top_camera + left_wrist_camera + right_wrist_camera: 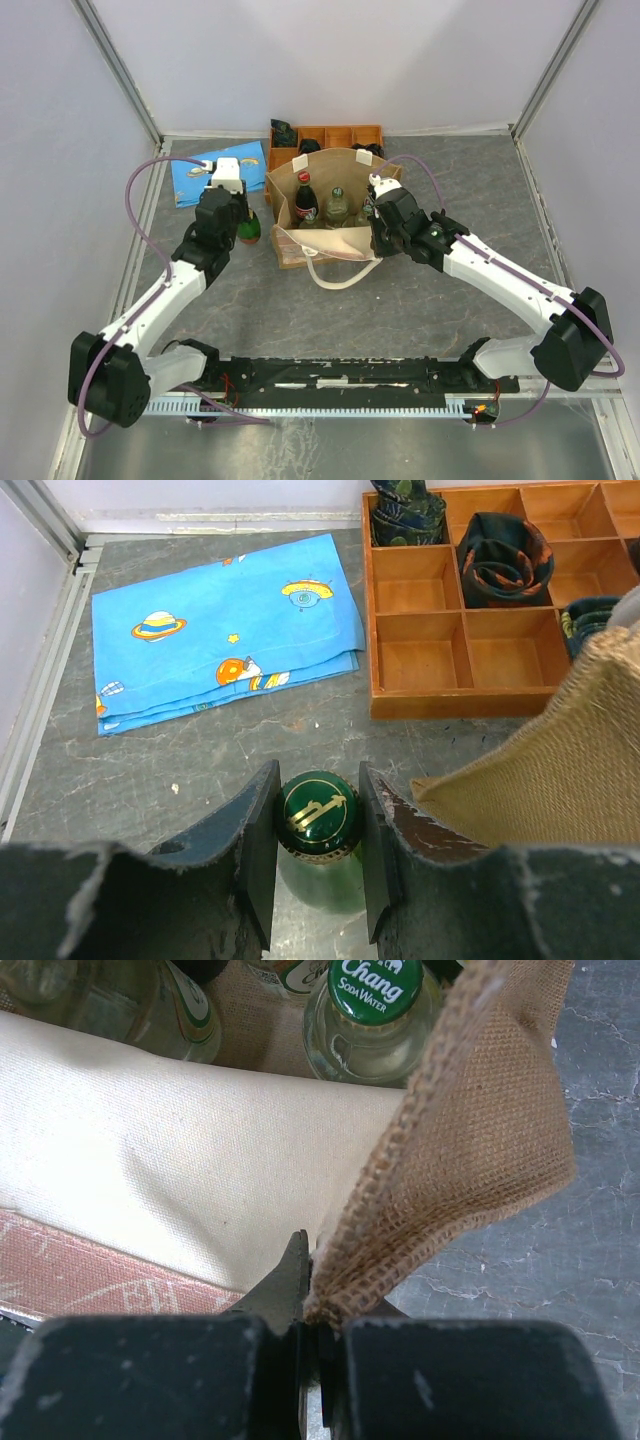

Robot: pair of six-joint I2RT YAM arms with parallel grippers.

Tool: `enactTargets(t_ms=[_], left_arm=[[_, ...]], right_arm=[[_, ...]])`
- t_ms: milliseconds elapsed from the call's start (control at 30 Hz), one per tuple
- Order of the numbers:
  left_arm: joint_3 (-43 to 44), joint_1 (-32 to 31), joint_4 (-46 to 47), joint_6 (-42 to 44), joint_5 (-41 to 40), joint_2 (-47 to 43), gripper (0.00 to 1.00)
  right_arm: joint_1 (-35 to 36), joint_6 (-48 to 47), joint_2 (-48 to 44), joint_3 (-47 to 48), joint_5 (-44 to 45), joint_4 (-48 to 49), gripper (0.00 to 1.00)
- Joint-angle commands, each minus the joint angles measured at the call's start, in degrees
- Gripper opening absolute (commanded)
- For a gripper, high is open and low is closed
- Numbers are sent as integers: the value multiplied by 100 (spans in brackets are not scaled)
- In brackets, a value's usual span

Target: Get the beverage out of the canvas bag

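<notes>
Green bottle (318, 880) is out, clamped at the neck by the left gripper (317, 785), just left of the canvas bag (345, 160) at the tabletop's back-centre. The right gripper (310, 1290) pinches the bag's rim. Only the set-down looks left.

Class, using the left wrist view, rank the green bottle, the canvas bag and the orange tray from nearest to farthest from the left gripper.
1. The green bottle: its neck is clamped between the fingers of the left gripper.
2. The canvas bag: its edge is close beside the gripper, on the right.
3. The orange tray: farther back, upper right.
</notes>
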Motion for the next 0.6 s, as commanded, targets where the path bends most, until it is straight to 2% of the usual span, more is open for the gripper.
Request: enactTargets(t_ms=[0, 400, 500, 567], left_arm=[[207, 206, 1660, -324, 108, 219, 3], [-20, 348, 2228, -226, 349, 674, 3], [4, 348, 2168, -228, 432, 739, 8], [15, 349, 2085, -197, 418, 774, 15]], right_arm=[[30, 1, -159, 107, -106, 289, 0], [31, 28, -159, 79, -84, 262, 0], [29, 28, -154, 91, -84, 270, 0], [32, 26, -138, 95, -84, 269, 0]])
